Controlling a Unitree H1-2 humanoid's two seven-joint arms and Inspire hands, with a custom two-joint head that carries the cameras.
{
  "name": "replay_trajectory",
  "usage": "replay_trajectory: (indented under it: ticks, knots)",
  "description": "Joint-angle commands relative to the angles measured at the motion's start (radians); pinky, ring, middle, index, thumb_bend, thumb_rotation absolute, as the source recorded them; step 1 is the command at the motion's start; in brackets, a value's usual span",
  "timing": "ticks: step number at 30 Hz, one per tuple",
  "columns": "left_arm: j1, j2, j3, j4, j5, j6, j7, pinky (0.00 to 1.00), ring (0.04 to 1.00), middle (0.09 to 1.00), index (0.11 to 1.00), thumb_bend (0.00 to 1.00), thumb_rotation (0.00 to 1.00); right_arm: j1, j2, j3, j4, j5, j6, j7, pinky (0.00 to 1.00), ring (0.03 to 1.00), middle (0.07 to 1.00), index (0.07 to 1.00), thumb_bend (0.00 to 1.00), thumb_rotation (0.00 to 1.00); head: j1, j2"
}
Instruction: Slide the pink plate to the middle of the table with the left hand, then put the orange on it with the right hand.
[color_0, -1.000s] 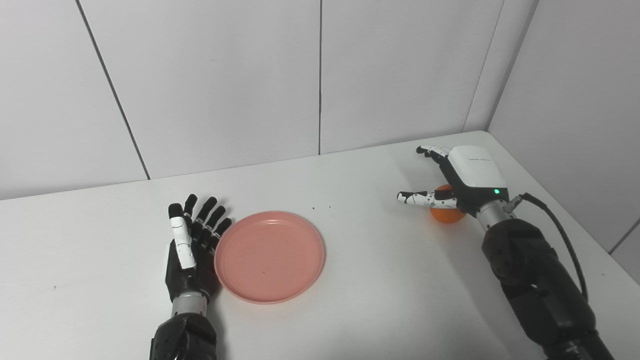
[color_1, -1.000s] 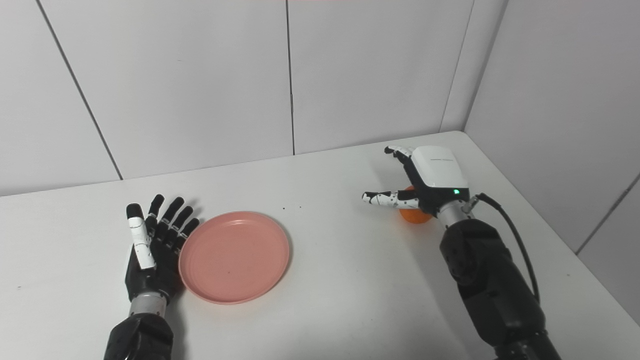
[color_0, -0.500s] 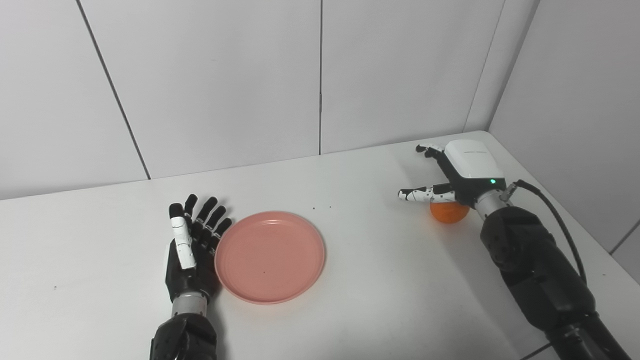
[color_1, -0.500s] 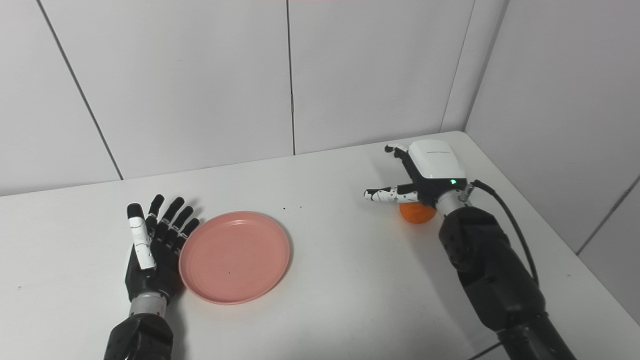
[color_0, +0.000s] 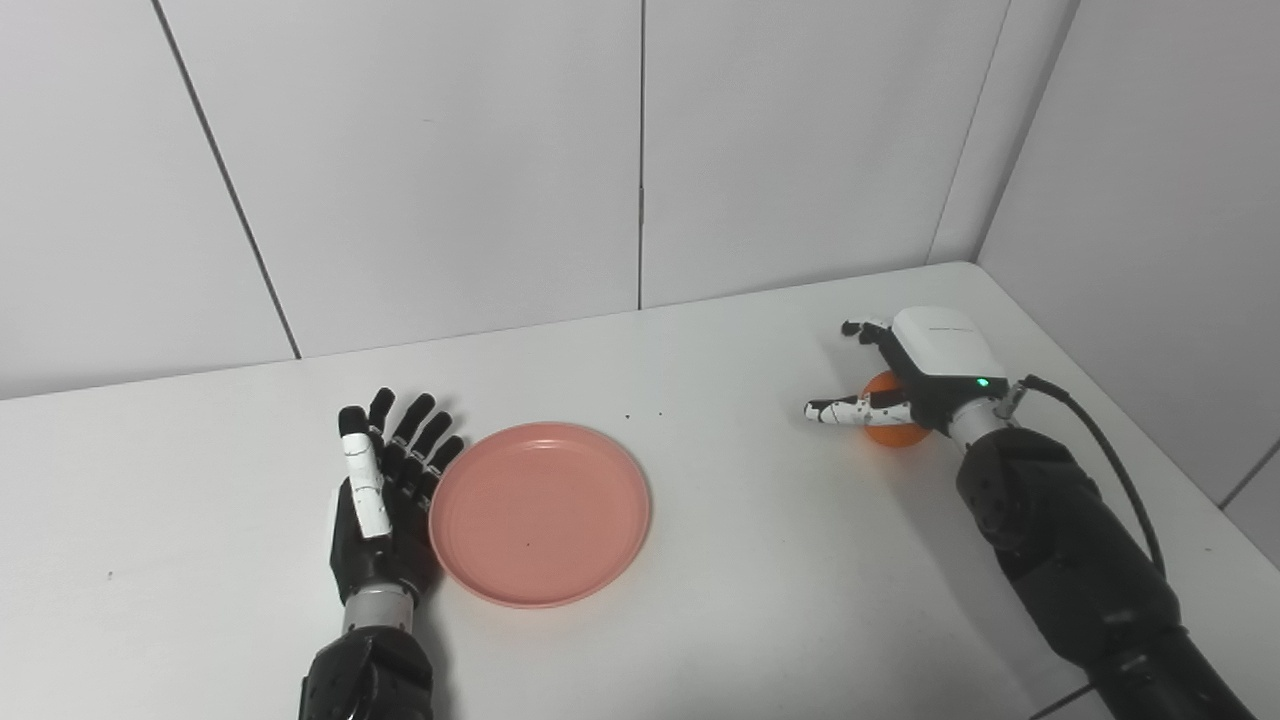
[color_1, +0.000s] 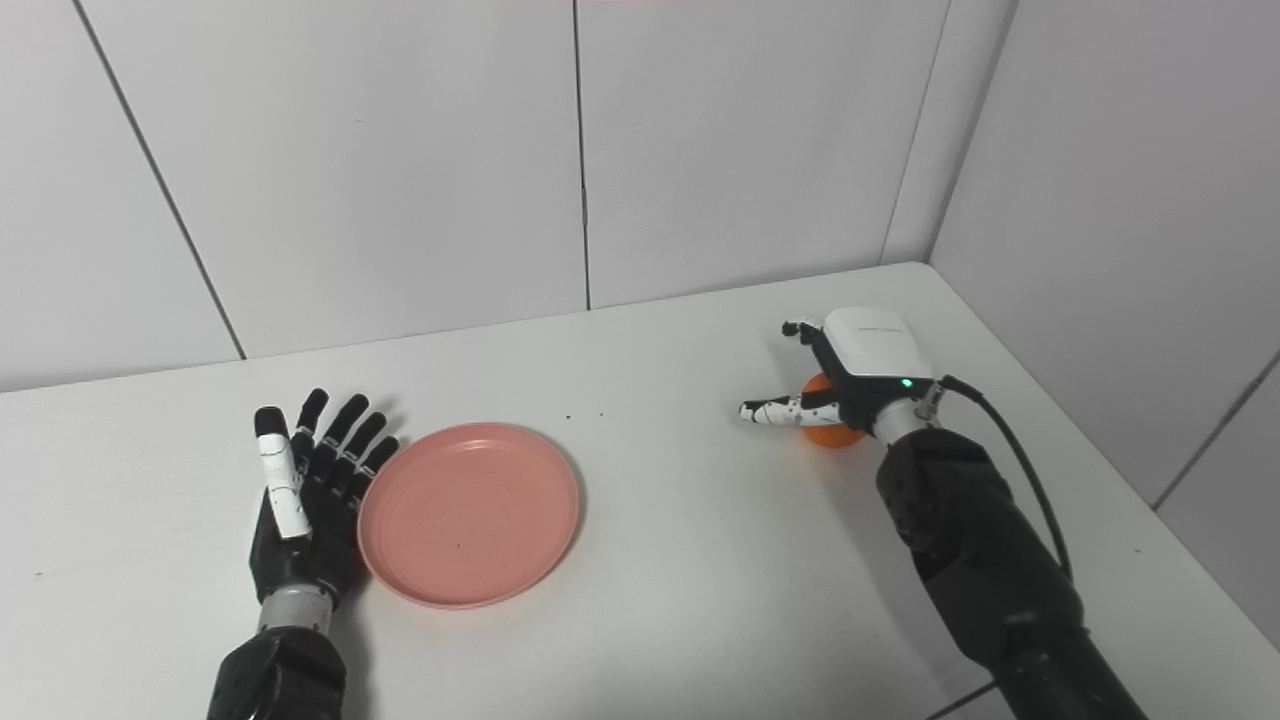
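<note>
The white worktop (color_0: 700, 600) carried a round pink plastic plate (color_0: 540, 513) near its middle. The black left hand (color_0: 385, 490) lay flat, fingers spread, just beside the plate's left rim. At the far right, the white-backed right hand (color_0: 905, 375) arched over the small orange (color_0: 893, 425), fingers apart, not clasping it.
</note>
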Motion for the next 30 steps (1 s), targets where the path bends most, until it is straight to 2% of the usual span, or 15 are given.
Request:
replay_trajectory:
  ticks: [1, 6, 10, 15, 20, 22, 25, 27, 29, 30]
  knots:
    - [0.017, -0.033, 0.0, -0.001, 0.003, 0.021, 0.012, 0.8, 0.831, 0.842, 0.925, 0.85, 0.85, -0.025, -0.025, -0.01, -0.006, 0.009, 0.033, -0.031, 0.68, 0.763, 0.788, 0.79, 0.88, 0.75, 0.0, -0.001]
    - [0.012, -0.033, 0.003, 0.002, 0.001, 0.022, 0.012, 0.79, 0.832, 0.84, 0.923, 0.84, 0.85, -0.02, -0.021, -0.009, -0.001, 0.03, 0.047, -0.031, 0.69, 0.759, 0.783, 0.781, 0.88, 0.77, 0.001, 0.0]
    - [0.012, -0.033, 0.002, 0.0, 0.0, 0.023, 0.01, 0.78, 0.83, 0.835, 0.915, 0.84, 0.84, -0.02, -0.02, 0.004, 0.008, 0.031, 0.066, -0.026, 0.73, 0.785, 0.807, 0.78, 0.87, 0.74, 0.005, 0.002]
    - [0.013, -0.03, -0.001, -0.008, 0.007, 0.026, 0.012, 0.79, 0.829, 0.835, 0.922, 0.83, 0.85, -0.021, -0.024, 0.033, 0.038, 0.023, 0.079, -0.03, 0.7, 0.762, 0.781, 0.776, 0.86, 0.75, 0.007, 0.004]
    - [0.013, -0.028, 0.002, -0.014, 0.006, 0.032, 0.015, 0.78, 0.826, 0.831, 0.927, 0.84, 0.85, -0.017, -0.012, 0.037, 0.08, 0.053, 0.067, -0.064, 0.71, 0.753, 0.766, 0.754, 0.86, 0.72, 0.008, 0.008]
    - [0.013, -0.028, 0.003, -0.012, 0.005, 0.031, 0.015, 0.78, 0.826, 0.831, 0.925, 0.84, 0.84, -0.013, -0.003, 0.034, 0.098, 0.074, 0.054, -0.091, 0.63, 0.69, 0.708, 0.705, 0.86, 0.69, 0.008, 0.008]
    - [0.011, -0.028, 0.003, -0.01, 0.003, 0.031, 0.013, 0.78, 0.828, 0.833, 0.925, 0.85, 0.83, -0.009, 0.005, 0.041, 0.118, 0.096, 0.041, -0.136, 0.4, 0.471, 0.543, 0.577, 0.83, 0.65, 0.01, 0.01]
    - [0.011, -0.028, 0.004, -0.01, 0.002, 0.034, 0.014, 0.77, 0.824, 0.825, 0.922, 0.86, 0.83, -0.007, 0.006, 0.055, 0.135, 0.096, 0.026, -0.17, 0.25, 0.311, 0.388, 0.43, 0.76, 0.52, 0.01, 0.01]
    - [0.01, -0.028, 0.004, -0.01, 0.002, 0.035, 0.015, 0.77, 0.824, 0.824, 0.921, 0.86, 0.83, -0.003, 0.001, 0.074, 0.153, 0.096, 0.008, -0.2, 0.23, 0.285, 0.36, 0.403, 0.75, 0.49, 0.01, 0.01]
    - [0.01, -0.028, 0.004, -0.01, 0.003, 0.034, 0.015, 0.77, 0.824, 0.824, 0.921, 0.86, 0.83, -0.002, -0.001, 0.083, 0.161, 0.096, 0.001, -0.214, 0.19, 0.235, 0.302, 0.338, 0.71, 0.44, 0.01, 0.01]
